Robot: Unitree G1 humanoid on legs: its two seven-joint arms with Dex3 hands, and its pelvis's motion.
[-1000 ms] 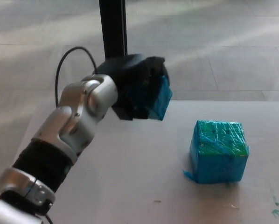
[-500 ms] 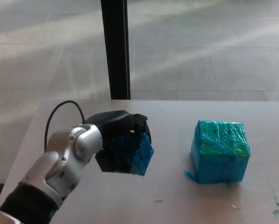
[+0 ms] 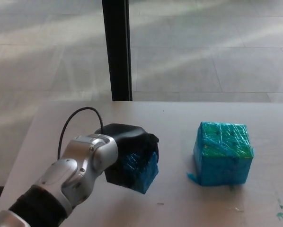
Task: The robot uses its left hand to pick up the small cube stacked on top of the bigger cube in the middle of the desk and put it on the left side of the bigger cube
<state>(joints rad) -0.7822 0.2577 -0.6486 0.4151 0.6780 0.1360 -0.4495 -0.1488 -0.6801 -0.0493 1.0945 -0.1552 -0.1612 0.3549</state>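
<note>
Test-space or lab look: plain pale surface, black upright post behind it, large grey floor tiles with streaks of light beyond.

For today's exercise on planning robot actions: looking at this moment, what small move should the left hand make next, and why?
Probably ease the last bit down and open the fingers. The left hand is shut on the small cube, low over the desk and left of the bigger cube, with a clear gap between them. Whether the cube already touches the desk cannot be told.
</note>
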